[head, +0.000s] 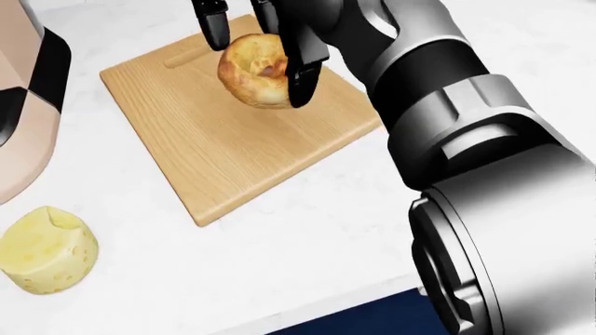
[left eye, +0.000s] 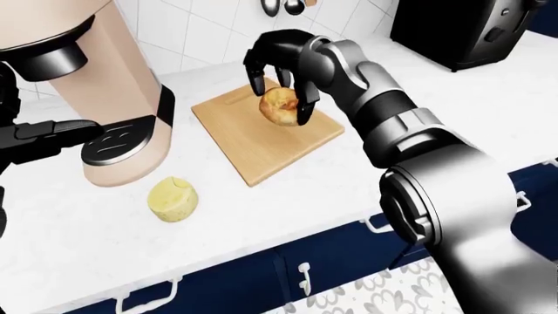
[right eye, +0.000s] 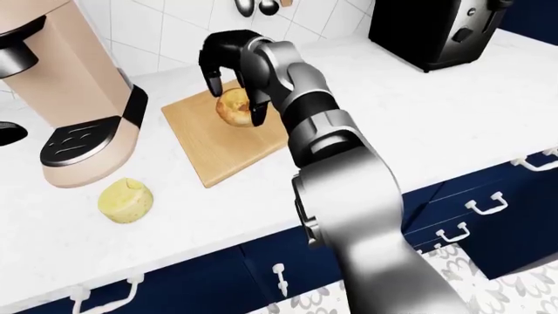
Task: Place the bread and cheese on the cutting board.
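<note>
Over the upper part of the pale rectangular wooden cutting board [head: 223, 146], the robot's black three-fingered right hand [head: 265, 31] grips a round, golden-brown bread roll [head: 253, 72], its dark fingers [head: 302, 73] closed down around the roll's sides. Whether the roll touches the board or hangs just above it cannot be told. The board lies flat and angled on the white marble-look countertop [head: 326, 230], with a shallow handle groove near its top edge.

At the lower left of the head view, a stubby pale-yellow cylinder of cheese [head: 45, 250] with a bite-like notch in its top stands on the counter, well apart from the board and off it. Just above the cheese sits a beige-and-black coffee machine [left eye: 113, 111], beside the board's left edge in the left-eye view.

At the far left of that view, the robot's left hand [left eye: 44, 137] shows as a dark shape near the machine's drip tray; its fingers are too unclear to say whether they are spread or closed. A black toaster-like appliance [right eye: 427, 33] stands at the counter's upper right, against the white tiled wall [right eye: 157, 33].
</note>
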